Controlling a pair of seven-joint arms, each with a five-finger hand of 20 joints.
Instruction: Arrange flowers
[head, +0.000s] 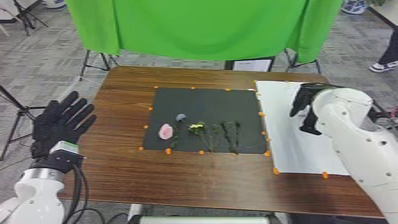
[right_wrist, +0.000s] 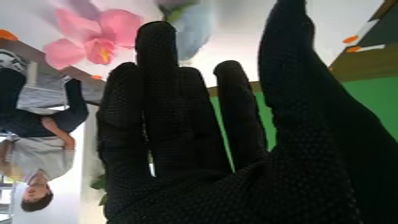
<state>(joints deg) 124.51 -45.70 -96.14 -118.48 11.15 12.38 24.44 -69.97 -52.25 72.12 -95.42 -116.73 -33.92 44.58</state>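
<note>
On the dark mat in the head view lie a pink flower (head: 165, 131), a grey-blue flower (head: 180, 118), a yellow-green flower (head: 197, 128) and dark stems (head: 232, 136). Off the table's left side is my left hand (head: 60, 122), open with straight fingers. My right hand (head: 305, 105) hangs over the white board, right of the mat. In the right wrist view that hand (right_wrist: 200, 185) has its fingers extended and holds nothing. Beyond its fingers are a pink orchid-like bloom (right_wrist: 98, 36) and a pale bluish thing (right_wrist: 192, 32) with some green, partly hidden by the hand.
The white board (head: 293, 155) covers the right part of the brown table (head: 187, 185). Orange markers line the dark mat (head: 222, 102) and the board. A green cloth (head: 200, 27) hangs behind the table's far edge, with stand legs below it.
</note>
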